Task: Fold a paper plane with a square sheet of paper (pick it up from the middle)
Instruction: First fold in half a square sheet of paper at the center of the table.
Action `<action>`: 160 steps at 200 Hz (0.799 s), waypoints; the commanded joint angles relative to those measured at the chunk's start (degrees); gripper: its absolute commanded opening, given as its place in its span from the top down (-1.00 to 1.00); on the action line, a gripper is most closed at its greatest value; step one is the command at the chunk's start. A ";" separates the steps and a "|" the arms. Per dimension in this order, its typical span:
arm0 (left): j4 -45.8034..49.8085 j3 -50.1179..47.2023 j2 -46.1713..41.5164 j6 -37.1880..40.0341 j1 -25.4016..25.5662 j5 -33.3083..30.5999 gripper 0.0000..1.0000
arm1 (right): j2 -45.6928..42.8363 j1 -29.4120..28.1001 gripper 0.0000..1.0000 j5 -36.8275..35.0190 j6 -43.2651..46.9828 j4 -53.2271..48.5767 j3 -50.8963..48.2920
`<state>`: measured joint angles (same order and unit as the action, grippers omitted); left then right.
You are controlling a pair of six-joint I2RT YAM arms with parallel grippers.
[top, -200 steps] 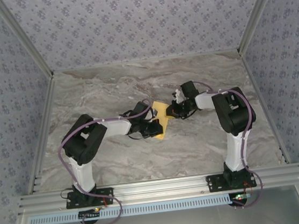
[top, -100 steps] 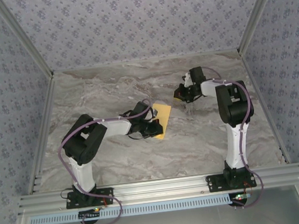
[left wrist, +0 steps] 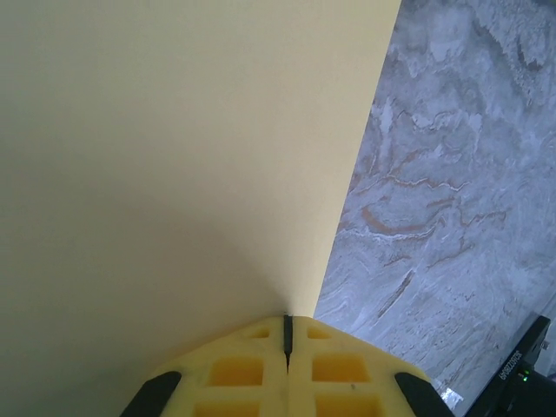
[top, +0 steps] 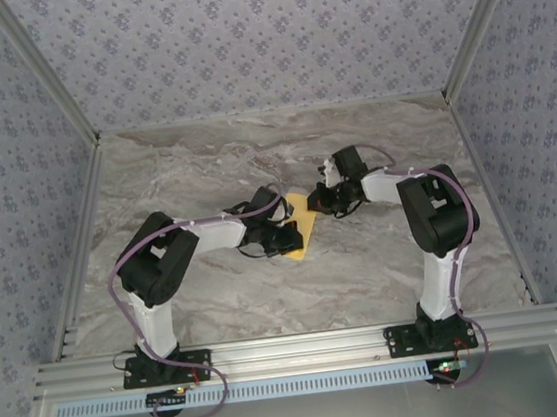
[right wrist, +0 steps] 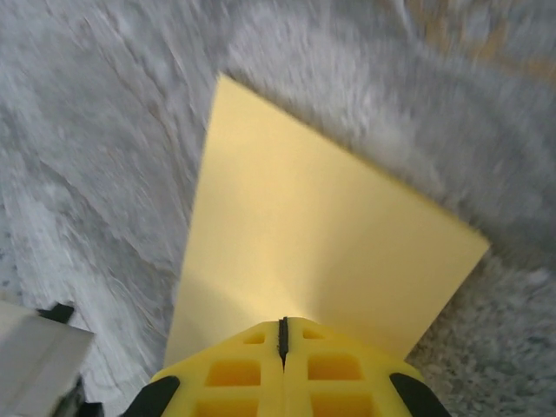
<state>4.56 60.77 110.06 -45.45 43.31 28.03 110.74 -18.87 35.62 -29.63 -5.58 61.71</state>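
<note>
I am seeing the left hand (left wrist: 287, 328) holding its fingers together, tips meeting the edge of the square sheet of paper (left wrist: 174, 156) | the right hand (right wrist: 282, 328) is facing it, fingers likewise together, tip over the sheet's opposite border, contact unclear through blur | the sheet is lying mid-worktop (top: 268, 290) between both hands.

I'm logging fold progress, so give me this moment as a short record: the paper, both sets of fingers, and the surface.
paper: yellow paper, mid-table, between the two arms
left: left fingers shut, tips meeting the paper
right: right fingers shut, tips at the paper's edge
grip: cannot tell whether they are pinching or only pressing
surface: grey marble table
</note>
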 commanded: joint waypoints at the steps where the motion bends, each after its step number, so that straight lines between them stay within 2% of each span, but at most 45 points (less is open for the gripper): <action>1: 0.63 2.11 -0.06 1.59 0.29 -0.73 1.00 | 1.77 0.65 1.00 0.50 -0.78 0.89 -0.61; 37: -2.76 4.76 -1.06 2.21 -0.57 0.63 0.95 | 3.07 0.66 1.00 -0.19 0.52 -0.67 0.54; 93: -0.95 10.82 5.31 4.54 -0.92 1.32 0.94 | 4.24 0.87 1.00 0.02 2.12 -2.68 1.10; 160: -3.04 7.69 7.36 4.65 -0.93 2.01 0.97 | 4.71 0.98 1.00 -0.44 2.06 -3.11 1.13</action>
<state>2.92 70.15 116.81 -41.78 42.57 28.12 112.95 -18.13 37.06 -28.84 -5.72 62.39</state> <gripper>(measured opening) 0.061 0.043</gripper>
